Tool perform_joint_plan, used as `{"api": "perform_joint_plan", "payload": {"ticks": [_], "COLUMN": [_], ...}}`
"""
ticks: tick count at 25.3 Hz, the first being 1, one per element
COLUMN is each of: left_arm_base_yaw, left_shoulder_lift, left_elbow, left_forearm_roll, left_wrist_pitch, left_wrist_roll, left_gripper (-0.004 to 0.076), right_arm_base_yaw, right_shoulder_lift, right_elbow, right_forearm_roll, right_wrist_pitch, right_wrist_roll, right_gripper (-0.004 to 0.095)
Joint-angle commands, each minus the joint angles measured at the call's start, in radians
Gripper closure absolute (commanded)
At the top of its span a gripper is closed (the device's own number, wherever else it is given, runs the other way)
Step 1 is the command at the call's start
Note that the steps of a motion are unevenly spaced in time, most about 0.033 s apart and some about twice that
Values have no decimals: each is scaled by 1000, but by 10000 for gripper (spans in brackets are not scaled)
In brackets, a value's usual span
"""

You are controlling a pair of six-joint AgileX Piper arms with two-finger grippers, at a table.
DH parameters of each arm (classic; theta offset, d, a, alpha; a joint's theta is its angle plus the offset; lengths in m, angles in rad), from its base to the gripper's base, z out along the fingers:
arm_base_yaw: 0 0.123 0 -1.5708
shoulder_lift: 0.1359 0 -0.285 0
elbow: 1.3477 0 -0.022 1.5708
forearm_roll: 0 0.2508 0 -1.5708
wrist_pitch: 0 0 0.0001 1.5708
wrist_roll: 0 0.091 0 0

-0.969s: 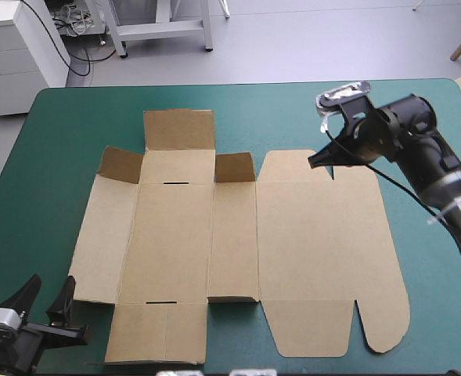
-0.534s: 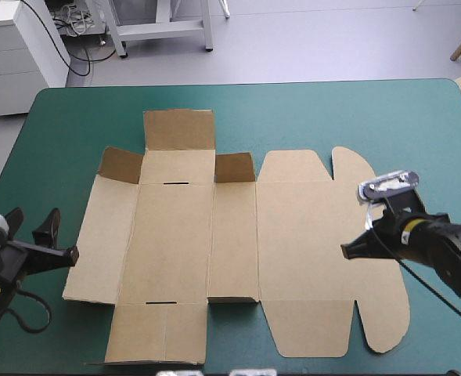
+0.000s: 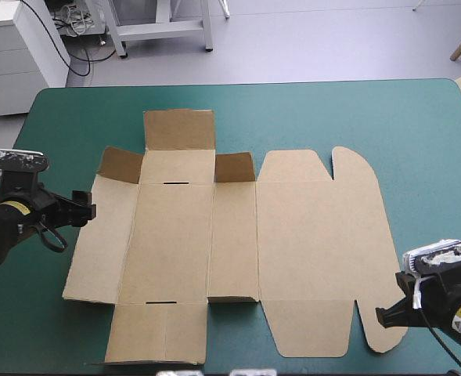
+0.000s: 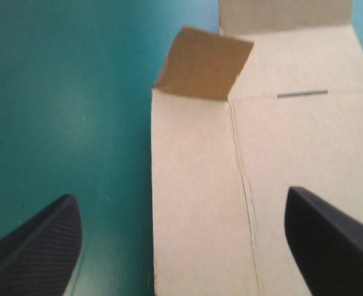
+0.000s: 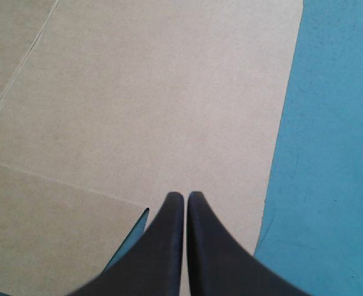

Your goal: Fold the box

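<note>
Box (image 3: 238, 243): one flat cut sheet of brown board, lying open on the middle of the teal-green-covered bench (image 3: 293, 110), long axis running left to right

Raised parts, count 3, all along the far edge on the left half:
- corner flap (image 3: 120, 164) at the far left, tilted up, inner face in shadow
- square far flap (image 3: 179, 129), standing up from the crease
- small flap (image 3: 234, 167) just right of it, also tilted up

Everything else lies flat. Narrow dark slots, count 2: far slot (image 3: 176, 184) and near slot (image 3: 160, 302), both in the wide left-centre panel. Rounded ears on the big right panel, count 2: far ear (image 3: 354, 160) and near ear (image 3: 369, 338)

Pincers, count 2:
- left pincer (image 3: 84, 207): at the box's left edge, level with the corner flap. Black fingers spread wide; wrist view has one over the bare cover and one over the board, the sheet's left edge running between them. Holding nothing
- right pincer (image 3: 380, 317): at the near right corner, tip over the near ear. Fingers pressed together into one point, nothing between them. Contact with the board cannot be judged
</note>
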Motion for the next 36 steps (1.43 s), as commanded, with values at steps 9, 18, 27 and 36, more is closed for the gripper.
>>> {"api": "perform_joint_plan", "payload": {"ticks": [9, 18, 27, 36], "left_arm_base_yaw": [474, 517, 431, 387], "left_shoulder_lift": [321, 443, 443, 443], "left_elbow": [-30, 109, 194, 193], "left_forearm_roll": [-490, -629, -595, -589], "left_wrist_pitch": [309, 393, 406, 406], "left_wrist_roll": [372, 430, 388, 410], "left_gripper": [90, 90, 90, 430], "right_arm_base_yaw": [-7, -7, -7, -7], "right_shoulder_lift": [-18, -18, -18, -18], "right_elbow": [-23, -23, -23, -23], "right_forearm_roll": [-4, 2, -4, -7], "right_wrist_pitch": [-30, -26, -26, -23], "right_wrist_roll": [-29, -29, -29, -29], "right_gripper": [910, 910, 910, 910]}}
